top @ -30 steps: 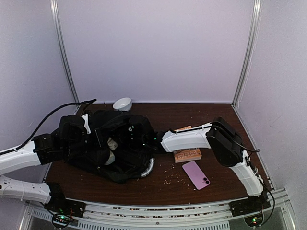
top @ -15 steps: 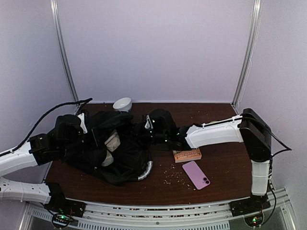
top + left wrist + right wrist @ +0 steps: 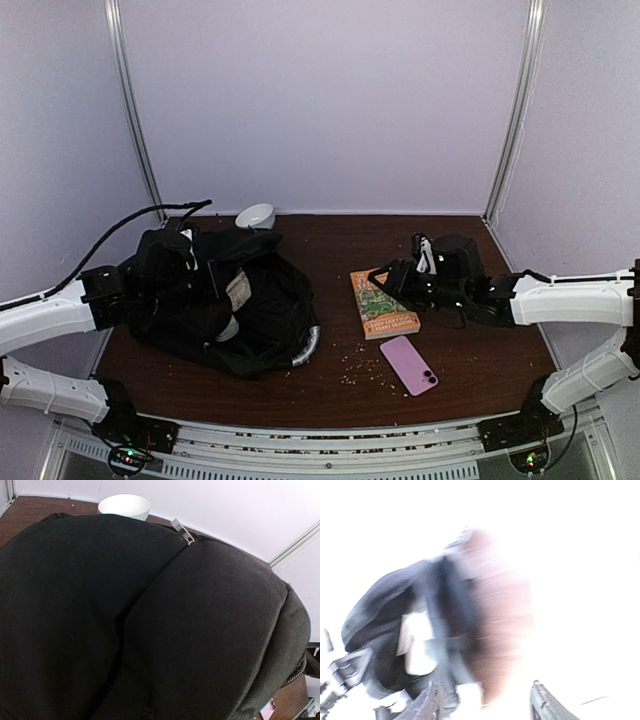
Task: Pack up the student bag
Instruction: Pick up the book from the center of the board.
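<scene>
Since a second ago the right gripper (image 3: 392, 281) has pulled out of the student bag (image 3: 255, 325) and hangs over the far end of the book (image 3: 386, 306) — jaws parted, nothing held. The book is mostly uncovered now. The bag lies on the left half of the table (image 3: 330, 392), left gripper (image 3: 188, 266) still clenched in its fabric — fingers hidden by cloth

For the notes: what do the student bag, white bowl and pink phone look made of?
The student bag looks like matte black woven fabric, going by its visible weave and soft folds. Its zipper pull looks metallic. The bowl is smooth white, ceramic or plastic, unclear which. The phone has a smooth pink back, probably glass or plastic.
</scene>
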You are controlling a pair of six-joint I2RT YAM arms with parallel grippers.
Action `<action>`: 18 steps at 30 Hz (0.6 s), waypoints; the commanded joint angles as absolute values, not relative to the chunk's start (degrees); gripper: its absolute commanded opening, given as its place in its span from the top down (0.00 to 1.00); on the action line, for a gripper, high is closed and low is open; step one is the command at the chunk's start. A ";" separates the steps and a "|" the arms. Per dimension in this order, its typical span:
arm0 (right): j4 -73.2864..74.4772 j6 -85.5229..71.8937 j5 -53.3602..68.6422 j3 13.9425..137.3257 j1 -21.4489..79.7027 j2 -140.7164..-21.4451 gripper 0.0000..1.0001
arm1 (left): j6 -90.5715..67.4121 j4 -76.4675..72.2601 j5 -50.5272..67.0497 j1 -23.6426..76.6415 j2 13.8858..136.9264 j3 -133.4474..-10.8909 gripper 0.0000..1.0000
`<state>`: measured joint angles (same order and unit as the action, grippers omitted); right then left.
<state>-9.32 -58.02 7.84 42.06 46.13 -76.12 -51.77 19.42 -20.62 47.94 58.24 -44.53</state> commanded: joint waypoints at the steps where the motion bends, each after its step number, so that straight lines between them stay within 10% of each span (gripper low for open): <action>1: -4.75 -53.47 2.92 33.95 40.18 -73.85 0.39 | -52.57 9.06 -21.48 47.20 60.91 -43.98 1.00; 18: -12.04 -55.41 5.26 27.78 34.19 -81.77 0.30 | -51.60 18.82 -22.46 47.13 68.95 -45.65 1.00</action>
<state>-7.53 -54.83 3.88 28.14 34.57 -80.09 -52.34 15.22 -20.10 47.97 65.58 -44.03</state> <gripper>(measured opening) 0.707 0.061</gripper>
